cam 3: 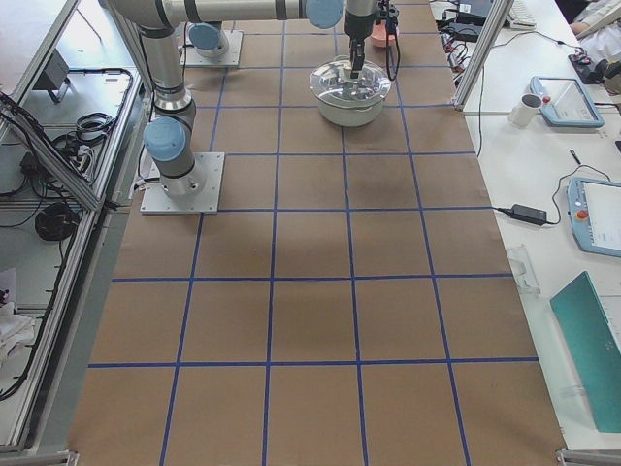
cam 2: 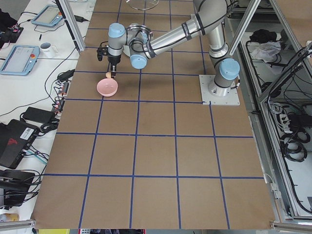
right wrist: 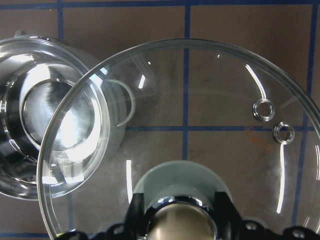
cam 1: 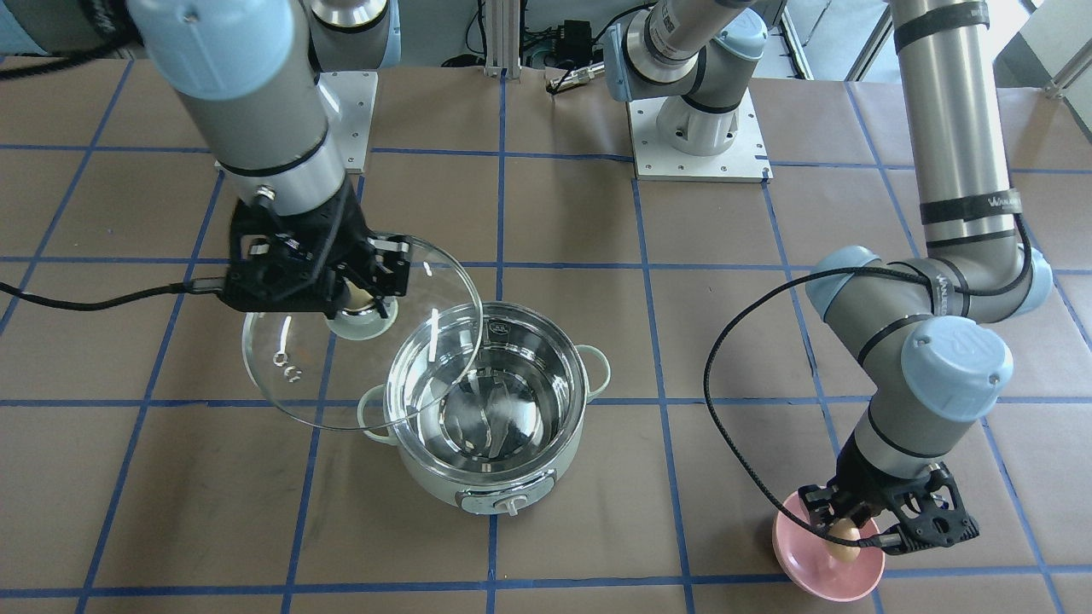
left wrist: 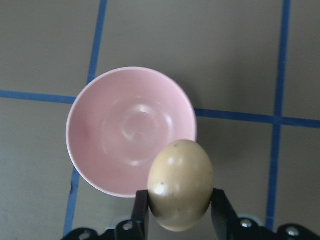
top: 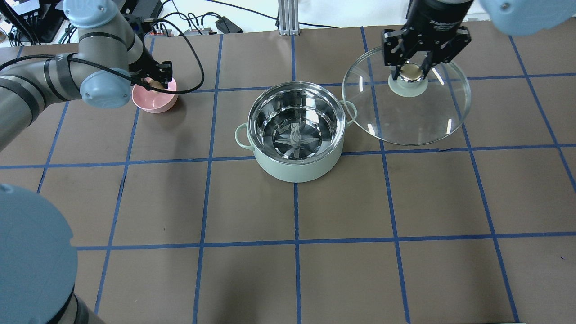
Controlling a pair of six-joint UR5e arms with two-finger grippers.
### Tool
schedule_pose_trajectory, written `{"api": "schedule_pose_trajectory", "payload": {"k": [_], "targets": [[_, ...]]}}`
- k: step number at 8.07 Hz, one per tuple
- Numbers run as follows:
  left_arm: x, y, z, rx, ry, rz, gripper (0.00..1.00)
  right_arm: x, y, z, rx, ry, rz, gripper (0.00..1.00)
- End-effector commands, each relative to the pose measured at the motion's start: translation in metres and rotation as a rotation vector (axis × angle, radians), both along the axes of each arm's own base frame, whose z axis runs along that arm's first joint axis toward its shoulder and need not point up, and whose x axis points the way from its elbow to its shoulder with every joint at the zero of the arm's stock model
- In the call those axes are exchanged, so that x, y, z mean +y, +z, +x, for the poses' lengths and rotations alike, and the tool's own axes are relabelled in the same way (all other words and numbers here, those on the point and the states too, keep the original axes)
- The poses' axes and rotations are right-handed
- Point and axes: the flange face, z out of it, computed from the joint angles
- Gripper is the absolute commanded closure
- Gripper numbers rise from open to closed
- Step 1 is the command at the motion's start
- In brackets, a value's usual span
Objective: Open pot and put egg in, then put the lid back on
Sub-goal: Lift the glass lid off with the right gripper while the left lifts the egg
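The mint-green pot (top: 297,130) stands open mid-table, its steel inside empty (cam 1: 490,401). My right gripper (top: 410,72) is shut on the beige knob of the glass lid (top: 407,105) and holds it in the air beside the pot; the lid's edge overlaps the pot's rim in the front-facing view (cam 1: 358,333). The right wrist view shows the lid (right wrist: 200,125) over the pot's handle. My left gripper (left wrist: 177,215) is shut on the brown egg (left wrist: 180,185) and holds it just above the pink bowl (left wrist: 125,130), which is empty. The egg shows in the front-facing view (cam 1: 843,550).
The pink bowl (top: 155,98) sits at the table's far left from overhead. Blue tape lines grid the brown table (top: 292,252). A black cable (cam 1: 734,409) loops off the left arm. The arm bases (cam 1: 695,136) stand at the robot's side.
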Motion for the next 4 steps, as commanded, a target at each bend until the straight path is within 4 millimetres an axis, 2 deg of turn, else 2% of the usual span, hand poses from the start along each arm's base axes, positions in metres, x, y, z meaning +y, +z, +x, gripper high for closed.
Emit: {"api": "schedule_pose_trajectory", "payload": {"k": [1,2,4], "targets": [[0.045,0.061,-0.12,0.061,0.028,-0.059,0.59,0.007,0.008,-0.048,0.017,-0.012,0.046,1.0],[0.06,0.063,-0.172,0.082,-0.013,-0.061,0.58,0.008,0.007,-0.054,0.041,-0.008,0.052,1.0],[0.102,0.06,-0.276,0.127,-0.119,-0.05,0.58,0.005,0.007,-0.079,0.064,-0.001,0.06,1.0]]}}
